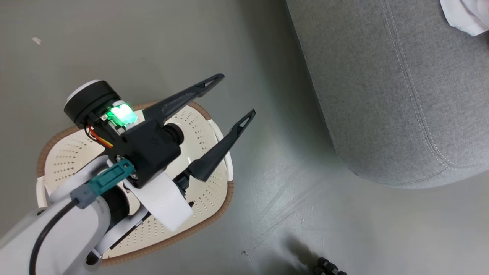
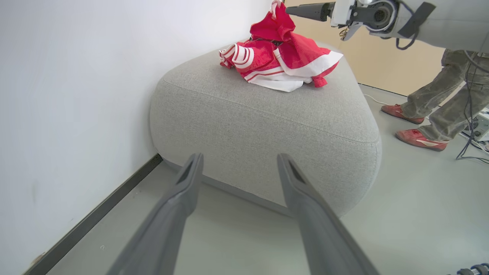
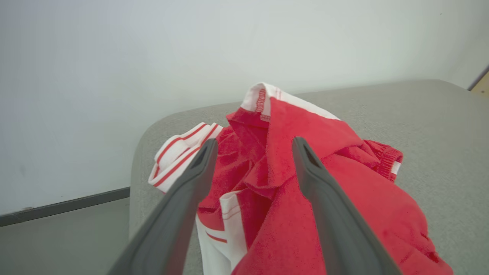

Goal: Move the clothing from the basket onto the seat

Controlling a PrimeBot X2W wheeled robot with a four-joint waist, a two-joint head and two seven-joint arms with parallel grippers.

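The clothing (image 2: 280, 59), a crumpled heap of red fabric with white panels and striped trim, lies on top of the grey seat (image 2: 259, 126). My right gripper (image 3: 255, 143) hovers open just above the clothing (image 3: 305, 214), and a raised red fold stands between its spread fingers. The same right gripper (image 2: 290, 9) shows beside the heap's peak. My left gripper (image 1: 235, 95) hangs open and holds nothing above the cream basket (image 1: 214, 198), whose visible inside is bare. A bit of white fabric (image 1: 464, 15) rests on the seat (image 1: 401, 95).
A white wall (image 2: 76, 95) with a dark baseboard (image 2: 99, 214) runs along the seat's far side. A person's legs in red shoes (image 2: 418, 137) stand on the grey floor beyond the seat, with cables (image 2: 468, 126) nearby. A dark object (image 1: 328, 267) lies on the floor.
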